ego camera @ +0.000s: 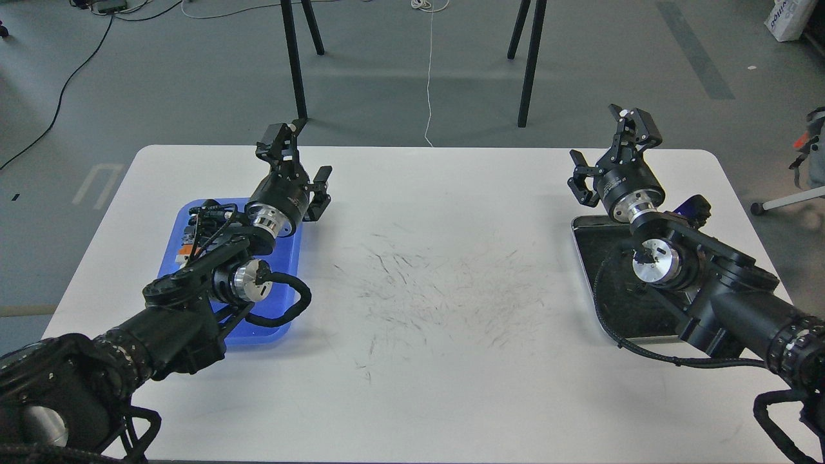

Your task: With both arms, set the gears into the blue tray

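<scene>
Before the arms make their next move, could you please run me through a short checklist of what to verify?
1. Left gripper open and empty: ok, fingers apart, nothing between them.
2. Right gripper open and empty: ok, fingers apart, nothing seen held.
3. Blue tray reachable: ok, it lies flat under the left arm.
4. Gears located: cannot tell, none can be made out; the arms hide much of both trays.
5. Silver tray contents: cannot tell, its black lining is largely covered by the right arm.
6. Table between the arms free of obstacles: ok, only scuff marks show.
</scene>
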Controlling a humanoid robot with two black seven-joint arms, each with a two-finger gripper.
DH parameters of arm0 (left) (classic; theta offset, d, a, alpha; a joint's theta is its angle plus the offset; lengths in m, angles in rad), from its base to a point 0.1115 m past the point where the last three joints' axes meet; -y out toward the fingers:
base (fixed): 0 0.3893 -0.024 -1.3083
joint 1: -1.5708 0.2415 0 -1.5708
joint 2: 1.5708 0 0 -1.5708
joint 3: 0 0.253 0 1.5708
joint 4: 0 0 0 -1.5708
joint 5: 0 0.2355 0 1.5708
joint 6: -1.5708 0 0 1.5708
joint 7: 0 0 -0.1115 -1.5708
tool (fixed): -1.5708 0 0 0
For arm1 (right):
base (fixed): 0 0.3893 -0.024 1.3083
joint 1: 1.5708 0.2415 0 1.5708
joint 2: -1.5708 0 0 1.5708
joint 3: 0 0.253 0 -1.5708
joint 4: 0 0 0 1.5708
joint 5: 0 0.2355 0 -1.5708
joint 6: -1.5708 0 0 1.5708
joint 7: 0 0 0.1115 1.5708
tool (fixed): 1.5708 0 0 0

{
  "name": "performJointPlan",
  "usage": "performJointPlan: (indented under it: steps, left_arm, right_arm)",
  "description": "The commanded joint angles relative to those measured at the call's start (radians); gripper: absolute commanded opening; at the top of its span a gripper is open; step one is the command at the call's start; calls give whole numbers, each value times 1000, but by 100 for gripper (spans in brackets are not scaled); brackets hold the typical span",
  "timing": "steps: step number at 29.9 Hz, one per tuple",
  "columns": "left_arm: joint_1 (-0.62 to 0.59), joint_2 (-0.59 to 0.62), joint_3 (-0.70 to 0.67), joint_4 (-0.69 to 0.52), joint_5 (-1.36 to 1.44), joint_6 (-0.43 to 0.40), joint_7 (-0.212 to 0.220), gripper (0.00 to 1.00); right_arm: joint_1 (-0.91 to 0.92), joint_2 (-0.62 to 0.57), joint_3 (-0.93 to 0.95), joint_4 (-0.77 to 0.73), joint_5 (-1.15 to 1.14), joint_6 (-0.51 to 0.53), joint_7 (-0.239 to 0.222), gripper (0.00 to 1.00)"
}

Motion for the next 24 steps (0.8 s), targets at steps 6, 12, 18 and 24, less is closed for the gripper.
performJointPlan:
  steps: [6, 12, 18, 24]
  left_arm:
    - [-7, -1, 16, -2, 55, -24, 0, 100]
    - [-10, 0, 23, -25, 139, -53, 0, 100]
    - [-11, 0, 29, -25, 141, -55, 0, 100]
    - [-13, 2, 46, -25, 142, -53, 0, 100]
  right_arm:
    - [7, -2, -1, 0, 0, 0, 0, 99]
    - [7, -3, -2, 3, -2, 6, 0, 99]
    - [8, -3, -2, 3, -2, 6, 0, 99]
    - [8, -3, -4, 2, -2, 6, 0, 99]
